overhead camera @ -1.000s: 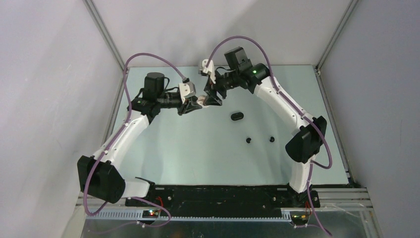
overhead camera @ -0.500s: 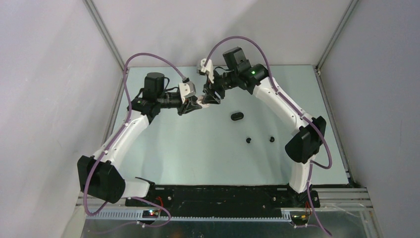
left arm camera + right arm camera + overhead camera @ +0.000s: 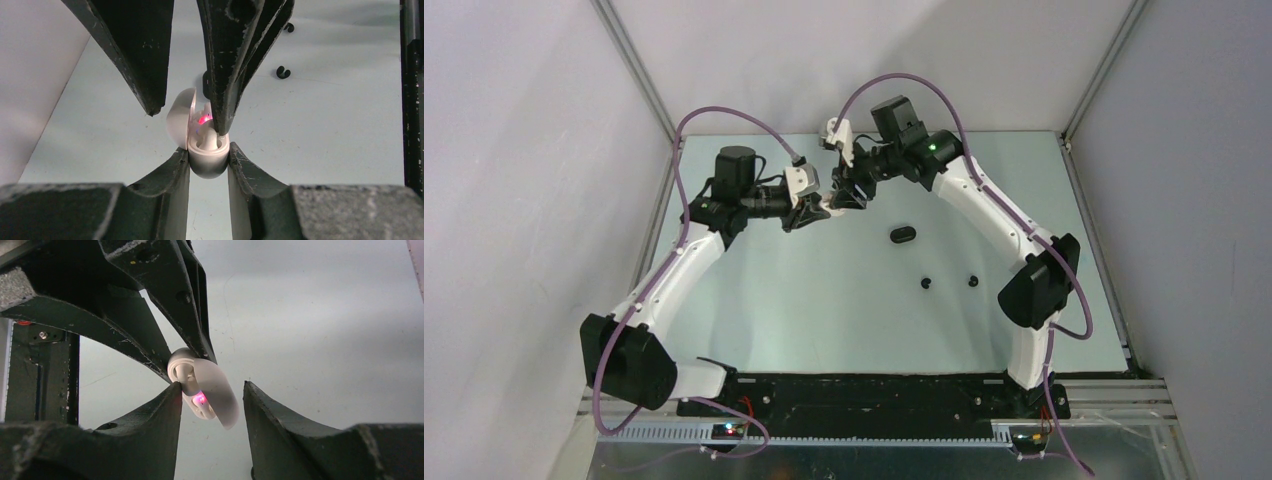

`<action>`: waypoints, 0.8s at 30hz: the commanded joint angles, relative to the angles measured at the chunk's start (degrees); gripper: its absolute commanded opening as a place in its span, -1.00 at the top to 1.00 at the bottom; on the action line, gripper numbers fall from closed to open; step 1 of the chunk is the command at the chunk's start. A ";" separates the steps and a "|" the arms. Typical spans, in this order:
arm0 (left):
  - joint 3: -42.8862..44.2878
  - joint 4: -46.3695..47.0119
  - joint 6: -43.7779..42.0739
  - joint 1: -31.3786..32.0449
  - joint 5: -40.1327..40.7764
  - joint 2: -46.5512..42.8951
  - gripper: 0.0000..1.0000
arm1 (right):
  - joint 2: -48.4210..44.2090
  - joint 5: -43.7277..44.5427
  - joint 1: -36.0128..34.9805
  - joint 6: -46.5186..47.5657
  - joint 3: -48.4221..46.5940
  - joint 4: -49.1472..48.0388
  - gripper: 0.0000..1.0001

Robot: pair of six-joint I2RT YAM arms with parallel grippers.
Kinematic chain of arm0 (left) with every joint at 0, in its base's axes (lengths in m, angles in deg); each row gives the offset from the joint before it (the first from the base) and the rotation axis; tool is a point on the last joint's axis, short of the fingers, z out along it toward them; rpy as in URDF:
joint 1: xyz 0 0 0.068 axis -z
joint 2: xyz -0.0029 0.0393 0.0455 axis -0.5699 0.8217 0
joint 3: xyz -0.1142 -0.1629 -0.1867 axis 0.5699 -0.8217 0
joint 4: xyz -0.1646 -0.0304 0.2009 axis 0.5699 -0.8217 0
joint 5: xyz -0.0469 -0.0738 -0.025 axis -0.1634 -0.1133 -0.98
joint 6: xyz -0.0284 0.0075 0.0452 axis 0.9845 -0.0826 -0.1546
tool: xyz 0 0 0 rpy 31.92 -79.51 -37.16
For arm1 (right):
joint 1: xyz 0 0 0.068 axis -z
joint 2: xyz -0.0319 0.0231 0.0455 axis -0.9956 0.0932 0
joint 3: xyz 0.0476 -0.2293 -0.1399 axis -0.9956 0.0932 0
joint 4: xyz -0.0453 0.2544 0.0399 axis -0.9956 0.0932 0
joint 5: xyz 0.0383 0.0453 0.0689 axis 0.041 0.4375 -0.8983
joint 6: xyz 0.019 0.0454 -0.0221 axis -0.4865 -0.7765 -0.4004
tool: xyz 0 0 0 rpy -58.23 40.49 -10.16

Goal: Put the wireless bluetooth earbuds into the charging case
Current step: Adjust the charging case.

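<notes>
1. I am holding the white pill-shaped plastic charging case [image 3: 208, 167] up off the pale green surface [image 3: 824, 310]. The left end effector [image 3: 208, 148] is clamped on the case's lower half, one finger on each side.
2. The case's hinged lid [image 3: 179, 120] is standing open, a pink indicator light [image 3: 204, 119] is glowing inside, and a small white rounded earbud [image 3: 205, 142] is sitting in the near well. I cannot tell whether a second white one is seated behind it.
3. I am working the right end effector [image 3: 211, 385] over the open case with its jaws apart. One fingertip is pressing at the well's rim and the other is standing clear of the lid.
4. I judge this to be the seating step for the white pair. Next I am planning a gentle downward nudge on the earbud, then tipping the lid shut without knocking the case out of the grip.
5. The two tiny black rounded earbuds [image 3: 927, 283] [image 3: 973, 279] are lying loose on the surface, near the black pill-shaped case [image 3: 903, 234] and well apart from both arms.
</notes>
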 commanded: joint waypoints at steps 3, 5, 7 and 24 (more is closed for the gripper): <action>1.86 0.63 -0.26 0.43 -3.29 -0.87 1.00 | 0.95 3.40 -0.12 -1.52 -1.96 -3.98 -0.02; 1.89 0.59 -0.26 0.43 -3.30 -0.78 1.00 | 1.07 3.90 -0.10 -2.02 -1.90 -4.21 -0.01; 1.94 0.65 -0.28 0.43 -3.31 -0.73 1.00 | 1.16 4.44 -0.10 -2.37 -1.86 -4.48 -0.01; 2.21 0.63 -0.11 0.45 -2.96 -0.26 1.00 | 1.96 5.78 -0.17 -4.30 -2.13 -5.86 0.10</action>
